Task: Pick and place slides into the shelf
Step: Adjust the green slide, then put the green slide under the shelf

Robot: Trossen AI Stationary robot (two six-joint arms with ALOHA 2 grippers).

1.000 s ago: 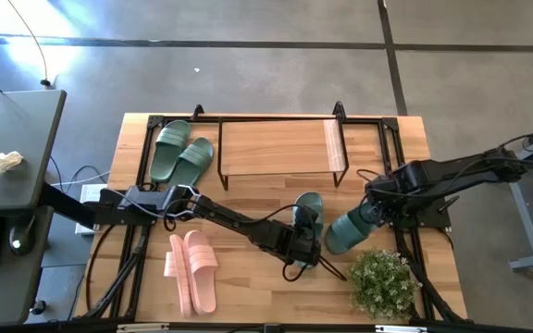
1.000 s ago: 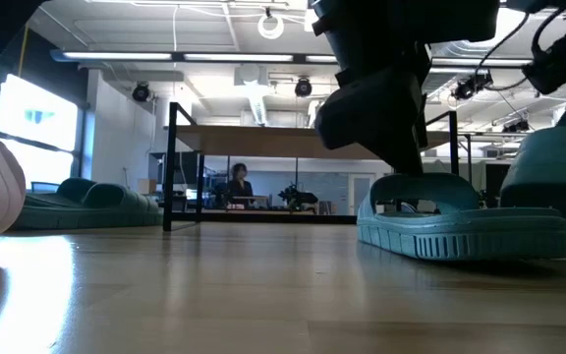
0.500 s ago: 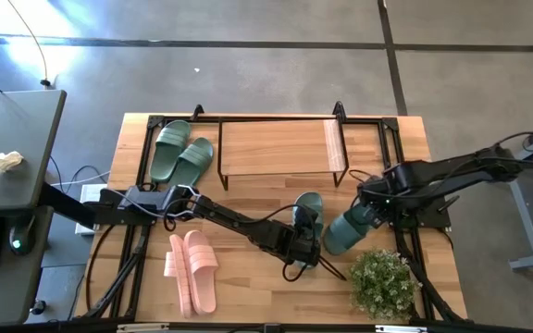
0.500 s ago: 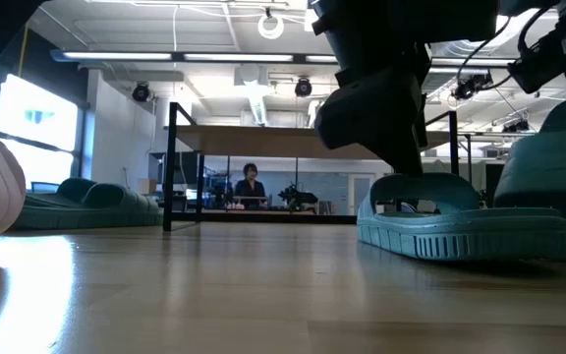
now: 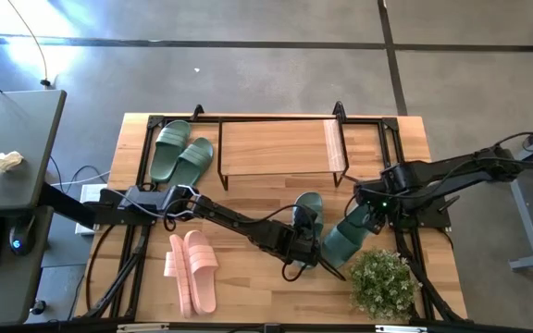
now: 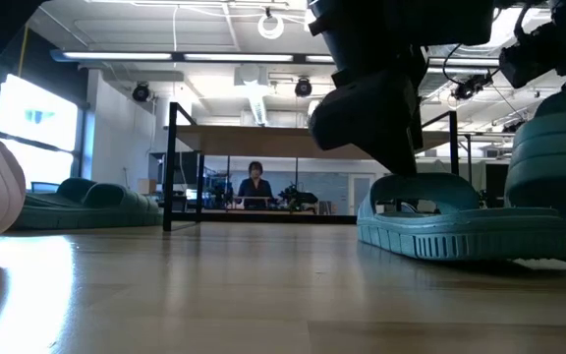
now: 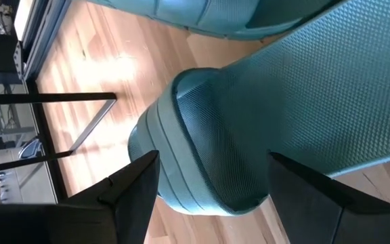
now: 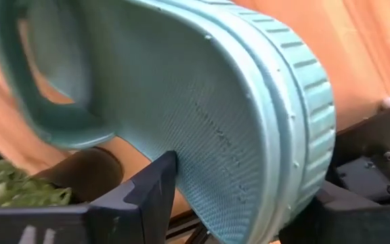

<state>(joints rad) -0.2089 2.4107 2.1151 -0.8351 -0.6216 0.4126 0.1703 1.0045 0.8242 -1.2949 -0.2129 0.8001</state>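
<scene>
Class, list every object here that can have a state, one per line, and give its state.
Left gripper: open, fingers either side of a green slide's end.
Right gripper: part open, holding the tilted green slide.
Flat green slide: lying on the table.
Dark green pair: beside the shelf.
Pink pair: on the table.
Shelf: no slides on top.

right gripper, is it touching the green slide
Touching. In the right wrist view the green slide fills the space between the right gripper fingers, its sole pressed against them; the high view shows it tilted up.
</scene>
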